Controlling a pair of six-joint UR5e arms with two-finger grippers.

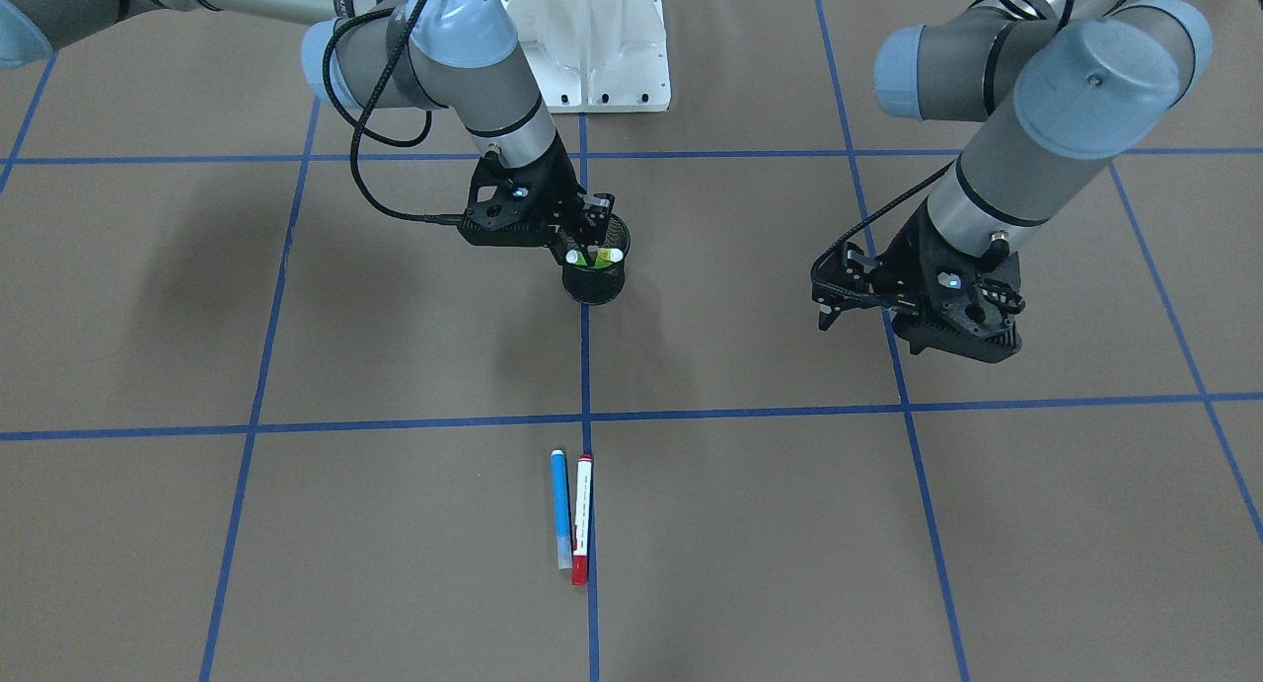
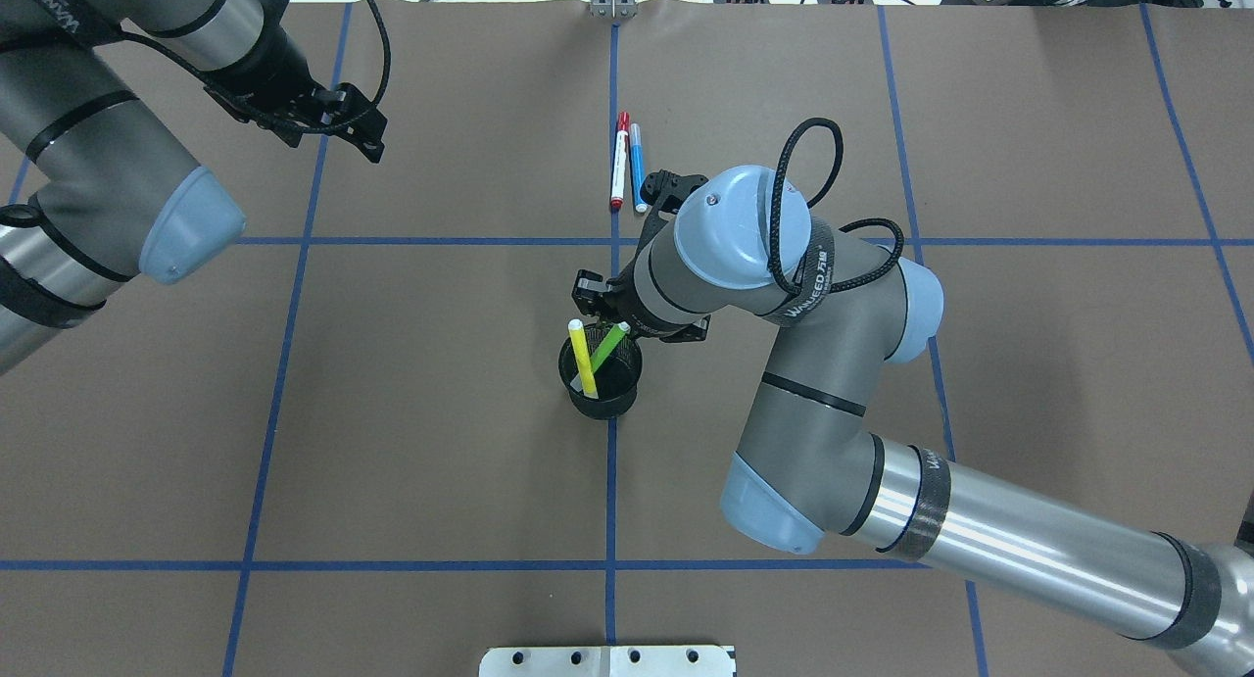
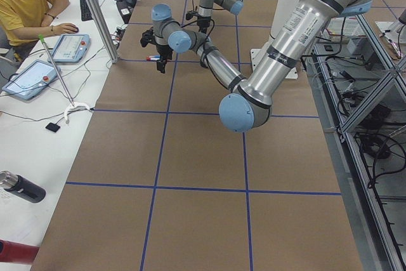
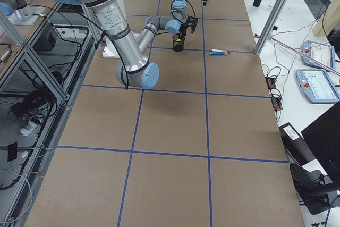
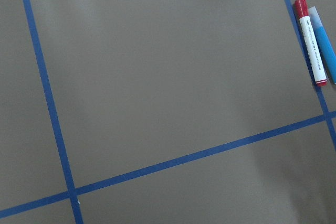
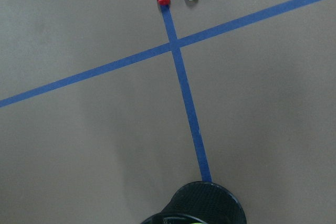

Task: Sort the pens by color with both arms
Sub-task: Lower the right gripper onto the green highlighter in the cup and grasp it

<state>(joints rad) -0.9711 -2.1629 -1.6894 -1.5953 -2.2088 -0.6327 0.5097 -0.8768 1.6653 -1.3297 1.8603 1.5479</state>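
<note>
Count: four pens, one cup, two arms. The yellow pen (image 2: 582, 359) and the green pen (image 2: 607, 346) both stand tilted inside the black mesh cup (image 2: 602, 399), their tops leaning apart above the rim. The cup sits on the centre tape line (image 1: 585, 366) of the brown surface (image 1: 395, 317). The blue pen (image 1: 560, 504) and the red-capped white pen (image 1: 581, 519) lie flat on the surface, side by side and parallel, well apart from the cup, the red-capped one along the tape line. The right gripper (image 1: 589, 236) hangs just over the cup mouth, close to the pen tops; I cannot tell whether its fingers are clenched or released. The left gripper (image 1: 827, 295) hovers off to the side, fingers spread with nothing between them.
</note>
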